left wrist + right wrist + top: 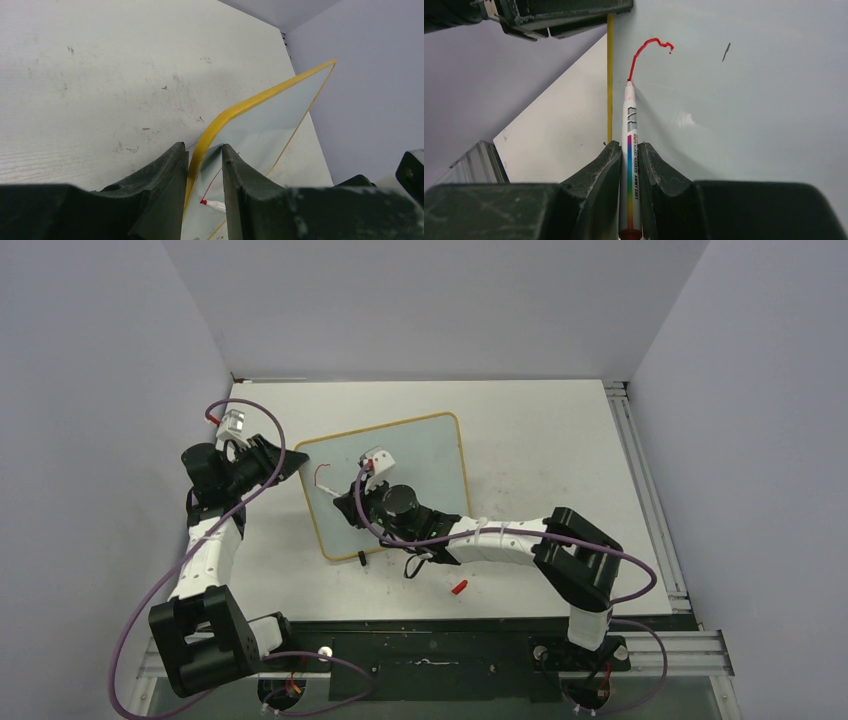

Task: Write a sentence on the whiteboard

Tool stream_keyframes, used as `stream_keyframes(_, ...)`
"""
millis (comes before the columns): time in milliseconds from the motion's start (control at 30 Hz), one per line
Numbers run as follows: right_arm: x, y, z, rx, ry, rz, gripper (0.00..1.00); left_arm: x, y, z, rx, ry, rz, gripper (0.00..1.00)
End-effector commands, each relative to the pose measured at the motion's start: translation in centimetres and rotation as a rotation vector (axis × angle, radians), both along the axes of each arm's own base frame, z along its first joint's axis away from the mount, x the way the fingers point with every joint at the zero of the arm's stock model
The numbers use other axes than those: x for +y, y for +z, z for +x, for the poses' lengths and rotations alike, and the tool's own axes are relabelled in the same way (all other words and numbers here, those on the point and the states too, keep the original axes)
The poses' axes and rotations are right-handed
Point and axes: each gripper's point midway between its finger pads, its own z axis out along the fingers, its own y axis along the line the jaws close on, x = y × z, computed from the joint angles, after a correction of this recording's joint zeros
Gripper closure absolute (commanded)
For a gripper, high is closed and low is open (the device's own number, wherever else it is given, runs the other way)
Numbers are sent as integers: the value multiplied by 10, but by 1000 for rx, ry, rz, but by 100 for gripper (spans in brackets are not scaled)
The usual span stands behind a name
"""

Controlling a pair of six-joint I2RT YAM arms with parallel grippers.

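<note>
Beyond red cap (458,587), right end effector (628,147) grips marker (630,120), left end effector (205,150) grips whiteboard (280,115)

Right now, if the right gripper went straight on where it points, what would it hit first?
Probably the whiteboard: the marker in the right gripper has its tip on the board face, at the end of the red stroke. Depth is unclear.

A robotics lab cell, most likely — plain grey partition walls (110,360) box in a scuffed white bench (540,430) (aluminium rails (650,500) along its side), purple cables (122,640) looping loose.
</note>
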Motion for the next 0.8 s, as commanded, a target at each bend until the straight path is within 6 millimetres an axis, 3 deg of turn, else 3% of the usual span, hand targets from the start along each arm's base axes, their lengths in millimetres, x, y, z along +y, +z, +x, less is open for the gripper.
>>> stream_keyframes(0,-8,-15,-2,18,-25,-35,95,-4,12,0,-53,-33,17,71)
stream_keyframes(267,-20,-21,-5,20,-59,-58,95,-4,11,0,-51,-32,19,72)
stream_keyframes(533,-38,-16,-1,7,-123,-69,95,-3,11,0,-51,-28,24,73)
stream_keyframes(767,-42,-12,0,-5,-133,-74,95,-3,11,0,-48,-27,25,74)
